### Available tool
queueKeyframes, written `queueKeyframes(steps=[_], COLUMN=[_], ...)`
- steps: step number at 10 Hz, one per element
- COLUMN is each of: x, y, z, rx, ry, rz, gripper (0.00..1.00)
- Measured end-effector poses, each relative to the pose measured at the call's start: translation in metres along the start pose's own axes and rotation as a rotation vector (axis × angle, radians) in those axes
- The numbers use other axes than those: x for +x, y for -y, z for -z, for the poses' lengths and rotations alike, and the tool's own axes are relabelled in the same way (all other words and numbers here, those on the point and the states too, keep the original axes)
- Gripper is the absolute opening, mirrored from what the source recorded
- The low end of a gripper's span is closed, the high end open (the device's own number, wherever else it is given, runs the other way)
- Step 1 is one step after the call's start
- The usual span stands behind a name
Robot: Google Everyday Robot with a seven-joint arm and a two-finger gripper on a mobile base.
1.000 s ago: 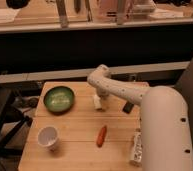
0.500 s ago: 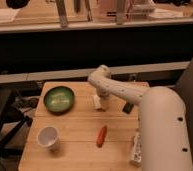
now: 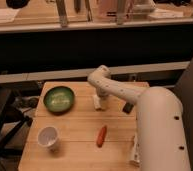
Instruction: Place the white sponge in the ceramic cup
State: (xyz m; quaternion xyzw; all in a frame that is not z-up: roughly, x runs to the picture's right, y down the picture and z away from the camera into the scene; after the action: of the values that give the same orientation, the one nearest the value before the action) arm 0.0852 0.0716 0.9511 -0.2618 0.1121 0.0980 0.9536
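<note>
The white ceramic cup (image 3: pixel 48 136) stands upright near the front left of the wooden table (image 3: pixel 80 150). The white sponge (image 3: pixel 98 102) lies near the table's back middle, right of the green bowl. My gripper (image 3: pixel 101 101) hangs down from the white arm directly over the sponge, at or just above the tabletop. The sponge is partly hidden behind the gripper, so contact cannot be judged.
A green bowl (image 3: pixel 59 98) sits at the back left. A red-orange carrot-like object (image 3: pixel 101 135) lies at the front middle. A small dark object (image 3: pixel 127 108) lies at the right, by the arm. A white bottle-like item (image 3: pixel 135 148) is at the front right edge.
</note>
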Motion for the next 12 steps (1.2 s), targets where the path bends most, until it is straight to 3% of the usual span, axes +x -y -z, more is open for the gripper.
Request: queueKeyframes(steps=[1,5,8,12], x=[-0.002,-0.012,-0.024,-0.034], y=[-0.002,-0.008,-0.012,-0.019], z=[0.008,0.025,0.024,0.01], rx=[0.012,0.028,0.004,-0.049], ry=[0.044,0.113,0.136,0.152], rz=[0.087,0.271,0.349,0.399], gripper=[0.8,0.8,0.8,0.8])
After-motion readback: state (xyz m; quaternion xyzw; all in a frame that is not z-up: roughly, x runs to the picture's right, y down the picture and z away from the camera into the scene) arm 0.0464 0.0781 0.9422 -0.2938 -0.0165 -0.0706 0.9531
